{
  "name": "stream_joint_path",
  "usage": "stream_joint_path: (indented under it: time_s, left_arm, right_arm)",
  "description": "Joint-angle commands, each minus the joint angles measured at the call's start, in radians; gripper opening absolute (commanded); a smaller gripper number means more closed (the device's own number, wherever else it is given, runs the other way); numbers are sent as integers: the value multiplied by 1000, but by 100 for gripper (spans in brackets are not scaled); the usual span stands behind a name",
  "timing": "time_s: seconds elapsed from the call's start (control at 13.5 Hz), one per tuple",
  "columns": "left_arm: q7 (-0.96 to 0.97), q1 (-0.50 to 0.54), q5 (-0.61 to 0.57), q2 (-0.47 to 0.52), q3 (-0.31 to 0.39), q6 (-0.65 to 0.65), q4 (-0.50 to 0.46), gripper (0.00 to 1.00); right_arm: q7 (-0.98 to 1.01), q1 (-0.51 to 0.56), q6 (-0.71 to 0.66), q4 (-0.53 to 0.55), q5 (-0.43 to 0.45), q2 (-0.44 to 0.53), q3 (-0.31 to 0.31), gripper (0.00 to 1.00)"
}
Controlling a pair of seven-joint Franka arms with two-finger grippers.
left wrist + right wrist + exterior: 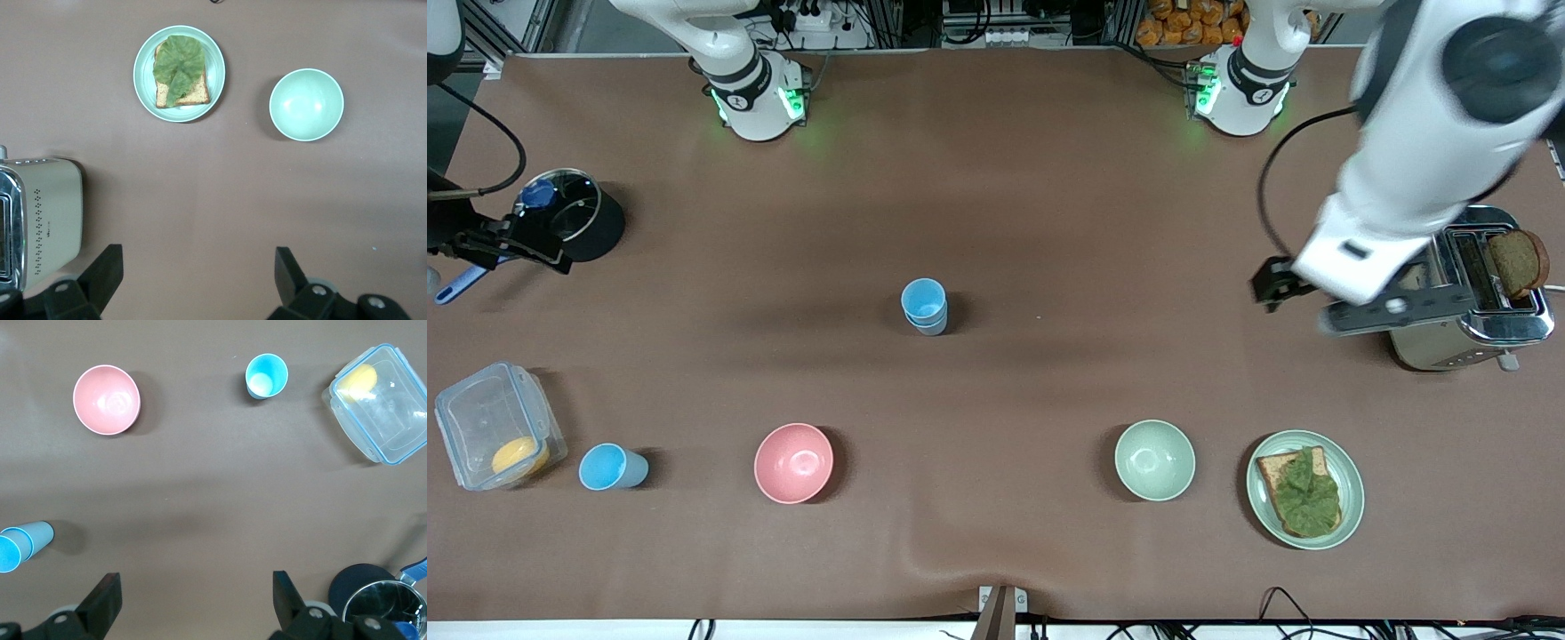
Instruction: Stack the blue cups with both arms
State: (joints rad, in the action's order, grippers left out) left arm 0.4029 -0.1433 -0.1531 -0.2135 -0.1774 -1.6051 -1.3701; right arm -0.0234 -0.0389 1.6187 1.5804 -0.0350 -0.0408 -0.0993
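Two blue cups (924,306) stand nested one in the other at the middle of the table; the right wrist view shows them too (23,543). A third blue cup (611,467) (267,377) stands alone near the front edge, between a clear box and the pink bowl. My left gripper (1276,283) (198,267) hangs open and empty over bare table beside the toaster. At the right arm's end of the table, my right gripper (520,242) (197,590) is open and empty, next to a black pot.
A pink bowl (793,462) and a pale green bowl (1154,460) sit near the front edge. A plate (1353,484) holds toast with lettuce. The toaster (1467,307) has bread in it. A clear lidded box (494,427) and a black pot (578,218) stand at the right arm's end.
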Motion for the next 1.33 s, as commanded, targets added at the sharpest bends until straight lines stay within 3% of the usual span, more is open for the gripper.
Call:
stream_joint_path:
  time_s: [0.0, 0.44, 1.03, 1.26]
  left_arm:
    - [-45, 79, 102, 72, -17, -2, -75, 100]
    - [-122, 123, 119, 180, -17, -26, -197, 100]
    - [-202, 146, 126, 200, -4, -19, -187, 100]
    - [-233, 123, 139, 226, -2, 8, -239, 100]
  right_arm:
    - [0, -2, 10, 15, 14, 15, 6, 100]
    - [0, -6, 4, 13, 14, 15, 9, 100]
    - [0, -6, 0, 15, 12, 15, 9, 100]
    - [0, -4, 0, 15, 12, 15, 7, 100]
